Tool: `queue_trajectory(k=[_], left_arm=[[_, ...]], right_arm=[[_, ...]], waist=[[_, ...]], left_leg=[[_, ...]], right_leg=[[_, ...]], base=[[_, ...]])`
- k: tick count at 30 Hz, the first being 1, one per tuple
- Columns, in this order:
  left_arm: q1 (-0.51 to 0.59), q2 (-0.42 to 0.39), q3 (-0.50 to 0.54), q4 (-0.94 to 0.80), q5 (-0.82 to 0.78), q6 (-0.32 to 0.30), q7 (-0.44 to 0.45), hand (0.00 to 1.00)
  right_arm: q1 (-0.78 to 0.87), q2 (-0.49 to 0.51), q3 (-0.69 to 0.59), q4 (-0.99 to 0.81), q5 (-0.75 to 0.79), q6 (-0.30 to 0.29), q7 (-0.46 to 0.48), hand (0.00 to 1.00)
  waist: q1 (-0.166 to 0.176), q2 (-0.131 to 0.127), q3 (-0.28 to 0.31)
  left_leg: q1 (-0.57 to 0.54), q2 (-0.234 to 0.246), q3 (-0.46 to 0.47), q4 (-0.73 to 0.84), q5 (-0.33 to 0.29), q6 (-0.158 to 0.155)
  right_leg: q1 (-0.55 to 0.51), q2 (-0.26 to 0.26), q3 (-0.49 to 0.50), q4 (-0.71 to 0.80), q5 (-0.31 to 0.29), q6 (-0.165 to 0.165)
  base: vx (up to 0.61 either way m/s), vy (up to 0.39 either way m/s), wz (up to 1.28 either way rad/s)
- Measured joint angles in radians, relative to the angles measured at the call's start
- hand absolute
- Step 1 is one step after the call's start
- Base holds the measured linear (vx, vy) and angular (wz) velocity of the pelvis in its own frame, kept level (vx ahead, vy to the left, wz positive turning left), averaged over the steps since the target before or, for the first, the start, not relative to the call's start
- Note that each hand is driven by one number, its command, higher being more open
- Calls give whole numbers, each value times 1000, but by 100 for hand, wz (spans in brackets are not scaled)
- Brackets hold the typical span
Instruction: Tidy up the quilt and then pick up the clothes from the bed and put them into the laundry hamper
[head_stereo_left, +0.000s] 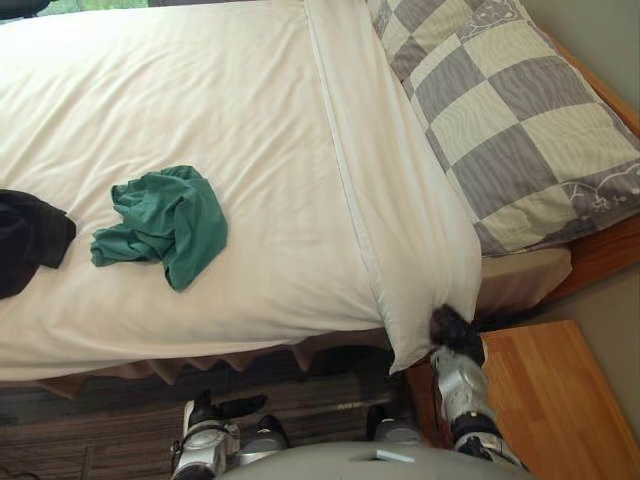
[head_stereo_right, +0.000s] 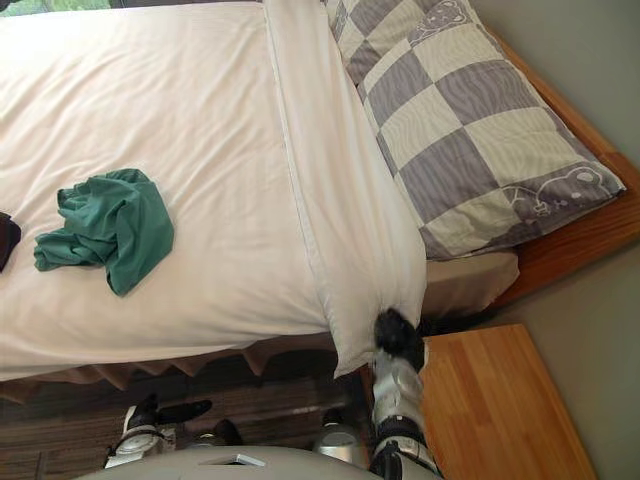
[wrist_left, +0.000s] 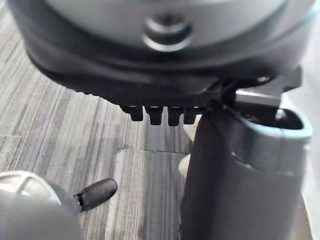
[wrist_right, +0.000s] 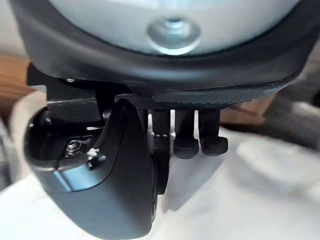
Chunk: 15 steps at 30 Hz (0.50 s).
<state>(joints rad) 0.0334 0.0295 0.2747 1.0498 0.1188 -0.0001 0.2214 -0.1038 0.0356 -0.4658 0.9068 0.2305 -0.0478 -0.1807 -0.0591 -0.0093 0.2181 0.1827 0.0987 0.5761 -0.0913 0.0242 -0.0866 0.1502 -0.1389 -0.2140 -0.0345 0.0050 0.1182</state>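
Head pair looks down; wrist cameras sit close.

Both eye views look steeply down from the head, sharing the broad white fabric quilt (head_stereo_left: 200, 120), crumpled green cloth garment (head_stereo_left: 165, 228) and grey-and-cream checked pillow (head_stereo_right: 470, 130). The left wrist view looks along the left hand (wrist_left: 150, 75) at grey striped carpet (wrist_left: 60, 115). The right wrist view looks along the right hand (wrist_right: 110, 180), very near what seems the same quilt.

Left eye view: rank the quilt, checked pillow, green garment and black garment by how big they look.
1. quilt, by far the largest.
2. checked pillow.
3. green garment.
Unranked: black garment. The view's edge cuts it off. The part that shows looks smaller than the green one, but its full size is unsure.
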Motion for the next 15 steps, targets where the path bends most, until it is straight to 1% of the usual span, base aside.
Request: queue_trajectory(k=[3,5,11,13,14,15], left_arm=[[-9,-11,-44,1,4,1,-11,100],[-10,-11,-75,1,8,-2,-15,100],[-11,-6,-84,9,6,-2,-14,100],[-11,-2,-85,11,6,-3,-15,100],[-15,0,-86,8,5,-4,-16,100],[-35,4,-101,5,-8,-6,-12,100]], right_arm=[[38,-4,74,63,-52,34,-5,100],[55,-11,107,111,-71,72,-7,100],[84,-39,187,134,-190,65,-2,100],[82,-43,202,142,-198,63,-1,100],[74,-46,207,149,-219,63,0,100],[65,-60,225,159,-227,62,-2,100]], waist=[[1,5,-3],[1,11,-4],[4,16,-6],[4,15,-7],[4,12,-6],[3,10,-3]], left_leg=[[-1,0,-17,0,0,0],[-3,-1,-39,0,0,0],[-11,-4,-82,0,1,1],[-24,-8,-91,4,1,1],[-64,-9,-109,39,-11,11],[-161,-2,-158,154,-49,20]], right_leg=[[5,1,-10,0,-5,3],[6,-2,-29,7,-16,6],[16,-7,-66,20,-33,11],[8,-18,-79,25,-41,15],[-14,-32,-93,55,-51,21],[-56,-54,-123,98,-55,24]], base=[[-14,-32,10],[-19,-31,22],[-1,-19,21],[29,7,19],[41,36,59],[32,31,70]])
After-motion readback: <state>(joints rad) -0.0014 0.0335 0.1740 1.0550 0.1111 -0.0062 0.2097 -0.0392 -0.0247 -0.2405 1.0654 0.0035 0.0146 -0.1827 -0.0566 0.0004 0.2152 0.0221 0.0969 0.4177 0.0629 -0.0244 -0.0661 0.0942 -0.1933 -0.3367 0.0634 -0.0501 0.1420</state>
